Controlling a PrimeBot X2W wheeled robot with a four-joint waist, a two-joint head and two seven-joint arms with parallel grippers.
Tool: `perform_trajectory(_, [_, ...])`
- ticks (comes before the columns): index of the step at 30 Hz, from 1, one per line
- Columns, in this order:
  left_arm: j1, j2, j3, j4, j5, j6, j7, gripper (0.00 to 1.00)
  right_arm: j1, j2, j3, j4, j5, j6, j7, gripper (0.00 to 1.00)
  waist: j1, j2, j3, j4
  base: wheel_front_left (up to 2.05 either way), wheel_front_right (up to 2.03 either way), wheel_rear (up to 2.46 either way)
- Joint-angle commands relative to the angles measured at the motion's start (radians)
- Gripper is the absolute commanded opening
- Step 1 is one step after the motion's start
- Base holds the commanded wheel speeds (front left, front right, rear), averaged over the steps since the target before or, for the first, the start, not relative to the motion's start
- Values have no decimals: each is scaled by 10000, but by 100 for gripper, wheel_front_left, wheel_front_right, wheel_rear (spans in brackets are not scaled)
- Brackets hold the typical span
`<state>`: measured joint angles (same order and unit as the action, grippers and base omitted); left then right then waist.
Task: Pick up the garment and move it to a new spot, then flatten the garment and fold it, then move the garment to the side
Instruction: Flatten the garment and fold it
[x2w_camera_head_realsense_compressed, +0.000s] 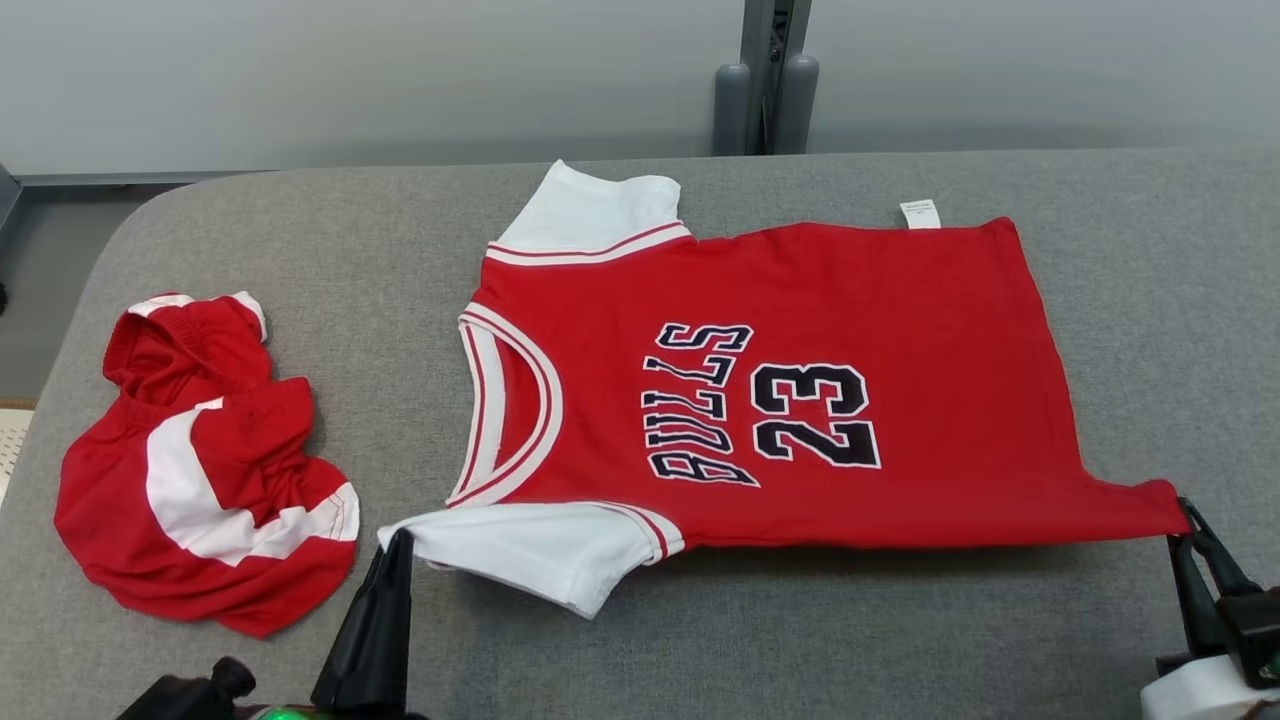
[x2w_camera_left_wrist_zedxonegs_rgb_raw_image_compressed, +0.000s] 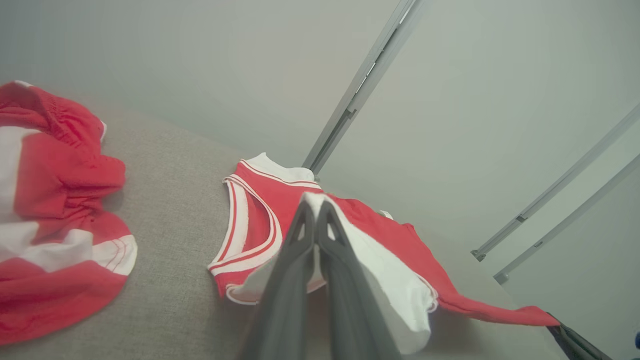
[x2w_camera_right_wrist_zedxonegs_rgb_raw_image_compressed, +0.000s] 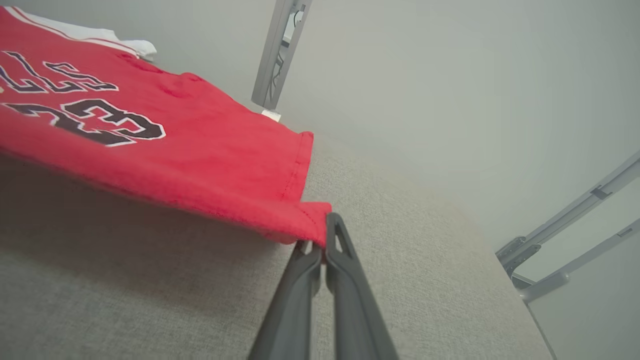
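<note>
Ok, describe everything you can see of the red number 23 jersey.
The jersey is red knit-looking fabric with white short sleeves, striped neck trim, black white-edged BULLS and 23, and a white tag on the far edge. It lies front up, spread on the grey table, neck toward the robot's left. The left gripper is shut on the near sleeve, the right gripper on the near hem corner, held just off the table.

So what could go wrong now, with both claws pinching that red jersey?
The right gripper pinches only a hem corner of the jersey; a tug might slip it free.
The left gripper holds just the white sleeve, so the body could sag and crease in a fold.
The crumpled shorts lie close on the left; a sideways move might snag them.
</note>
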<state>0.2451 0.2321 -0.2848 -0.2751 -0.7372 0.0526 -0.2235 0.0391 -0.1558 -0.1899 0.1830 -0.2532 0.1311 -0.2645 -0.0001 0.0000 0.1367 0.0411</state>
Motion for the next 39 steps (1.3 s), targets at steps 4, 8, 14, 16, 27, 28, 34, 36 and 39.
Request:
perform_trajectory(4, [-1219,-257,124,874,-210,-113,24,0,-1184,33,165,1339,-270,-6,-20,0,1,0,227,-168,0,0,0])
perform_trajectory(8, [-1981,-232,3,1531,-31,-299,85,0,-2250,-57,314,2507,-501,-6,-19,0,1,0,565,-124,0,0,0])
perform_trajectory(14, [-3359,-483,-175,2767,65,-600,49,0,-3480,-221,405,3786,-823,-6,-19,0,1,0,1074,15,0,0,0])
perform_trajectory(16, [-3599,-525,-204,3039,61,-650,81,0,-3651,-241,444,3922,-874,-6,-20,0,1,0,1155,21,0,0,0])
perform_trajectory(27, [-5684,-720,-266,5642,416,-738,80,0,-4874,-283,827,4633,-1089,-6,-20,2,1,0,1860,-85,0,0,0])
perform_trajectory(28, [-5802,-706,-299,5840,460,-732,101,0,-4954,-303,849,4663,-1100,-6,-19,33,1,0,1915,-101,0,0,0])
perform_trajectory(34, [-6443,-692,-259,6675,600,-787,-35,100,-5391,-301,827,4278,-1190,-6,-20,100,1,0,2154,-234,0,0,0])
perform_trajectory(36, [-6550,-724,-248,6839,660,-831,-114,100,-5397,-262,832,4111,-1203,-6,-20,100,1,0,2176,-264,0,0,0])
perform_trajectory(39, [-6677,-751,-208,6999,816,-845,-253,100,-5248,-172,805,3854,-1077,-6,-20,100,1,0,2150,-291,0,0,0])
